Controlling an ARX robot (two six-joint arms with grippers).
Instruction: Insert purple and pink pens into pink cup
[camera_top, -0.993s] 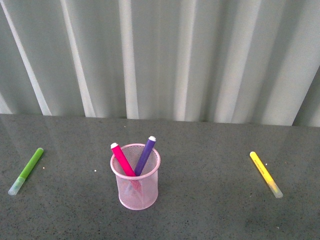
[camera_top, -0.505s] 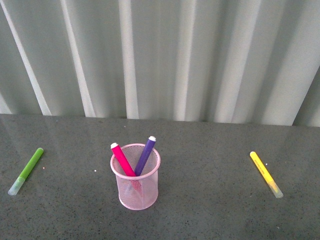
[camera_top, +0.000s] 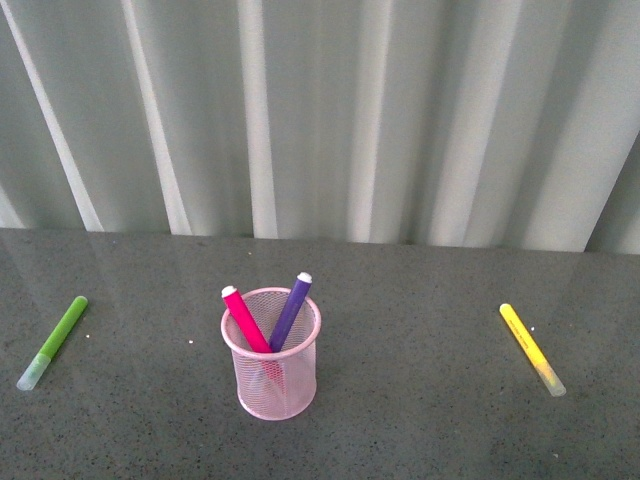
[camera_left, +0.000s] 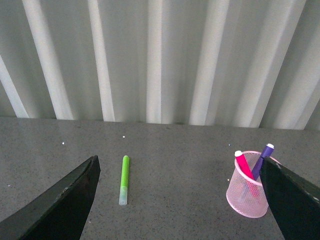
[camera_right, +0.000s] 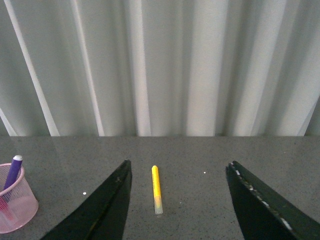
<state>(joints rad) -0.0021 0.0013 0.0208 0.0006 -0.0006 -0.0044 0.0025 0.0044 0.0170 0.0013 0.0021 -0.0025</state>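
Both pens already in the cup (camera_top: 271, 352): pink pen (camera_top: 245, 318) leaning up-left, purple pen (camera_top: 291, 309) leaning up-right, crossed low inside the mesh, tips sticking out above the rim. Cup upright on the grey table (camera_top: 420, 400), about centre in the front view, slightly left of middle, so a touch nearer the left arm.

Left gripper (camera_left: 177, 200) spread wide, nothing between the fingers, cup off to its right side and well apart. Right gripper (camera_right: 177, 200) about half open and empty, cup off at its left, also well apart. Neither arm visible in the front view.

Count: one cup, one pink pen, one purple pen, one green marker (camera_top: 52, 341), one yellow marker (camera_top: 531, 349). Green lying flat far left, yellow flat far right, both well clear of the cup.

Looks done, nothing left to insert. Probably no next move needed beyond keeping clear of the cup.
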